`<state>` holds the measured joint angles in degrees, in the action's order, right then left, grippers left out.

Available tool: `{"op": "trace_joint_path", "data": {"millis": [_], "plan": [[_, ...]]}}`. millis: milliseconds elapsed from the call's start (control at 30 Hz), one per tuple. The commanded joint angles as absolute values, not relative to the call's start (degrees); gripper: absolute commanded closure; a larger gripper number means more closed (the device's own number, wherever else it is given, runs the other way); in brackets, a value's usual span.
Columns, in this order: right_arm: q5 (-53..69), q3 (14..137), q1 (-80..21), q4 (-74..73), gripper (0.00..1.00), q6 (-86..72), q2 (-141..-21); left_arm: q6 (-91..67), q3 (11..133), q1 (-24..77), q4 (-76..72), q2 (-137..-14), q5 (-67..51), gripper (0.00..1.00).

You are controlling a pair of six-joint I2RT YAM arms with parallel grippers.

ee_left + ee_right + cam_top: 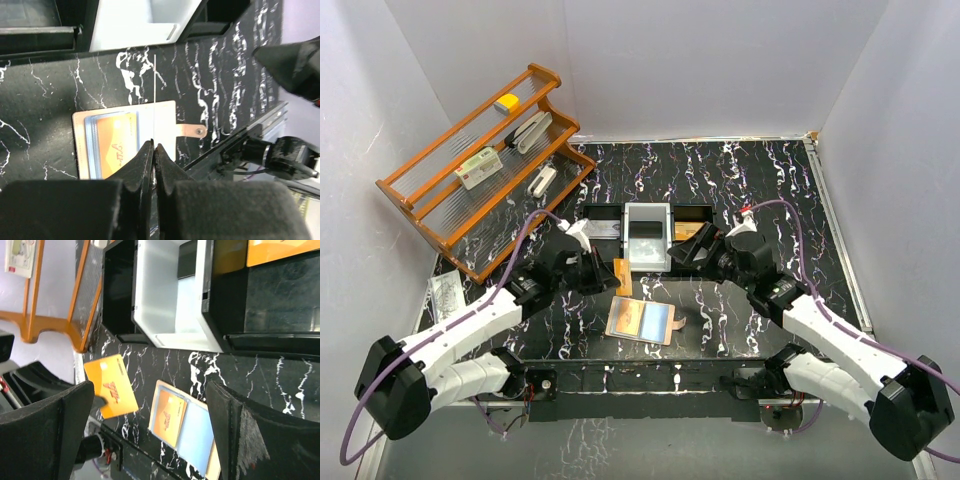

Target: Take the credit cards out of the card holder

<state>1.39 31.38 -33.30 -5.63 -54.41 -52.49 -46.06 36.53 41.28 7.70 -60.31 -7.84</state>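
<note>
The beige card holder [641, 322] lies open on the black marbled table, its snap tab [193, 131] pointing right. In one slot sits an orange credit card [169, 416], and the other, blue-grey one [200, 436] is empty. My left gripper [611, 272] is shut on another orange credit card [110, 386], held just above and left of the holder. That card shows edge-on as a thin line [154, 100] in the left wrist view. My right gripper [693, 252] hovers open by the tray with nothing between its fingers [260, 435]. A third orange card [280, 250] lies in the tray's right compartment.
A black-and-grey three-compartment tray [648, 215] stands behind the holder, its white middle bin [170, 295] holding nothing. A wooden rack [480, 165] with small items leans at the back left. A clear plastic bag [445, 295] lies at the left edge.
</note>
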Motion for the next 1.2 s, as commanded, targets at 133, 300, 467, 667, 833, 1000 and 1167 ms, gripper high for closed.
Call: {"op": "trace_joint_path", "data": {"millis": [133, 300, 467, 667, 833, 1000, 1167], "plan": [[21.71, 28.58, -30.85, 8.72, 0.13, -57.31, -54.62, -53.56, 33.91, 36.65, -3.23, -55.96, -20.14, 1.0], [30.8, 25.5, -30.85, 19.73, 0.21, -60.55, -57.9, -60.9, 29.73, 36.65, -14.98, -55.25, -25.09, 1.0], [34.91, 25.48, -30.85, 25.37, 0.25, -62.49, -58.85, -61.24, 29.97, 36.66, -19.31, -57.62, -28.3, 1.0], [37.44, 26.53, -30.85, 27.89, 0.34, -63.91, -60.6, -64.83, 30.94, 36.56, -27.2, -61.89, -34.26, 1.0], [39.14, 27.28, -30.85, 29.34, 0.43, -64.01, -61.83, -66.2, 30.14, 36.57, -30.98, -62.55, -35.66, 1.0], [40.99, 26.97, -30.81, 31.91, 0.53, -64.82, -63.52, -66.0, 30.23, 36.51, -31.74, -62.39, -37.15, 1.0], [43.08, 26.2, -30.16, 37.17, 0.58, -67.53, -64.64, -64.95, 30.35, 36.56, -29.59, -61.06, -37.13, 1.0]]}}
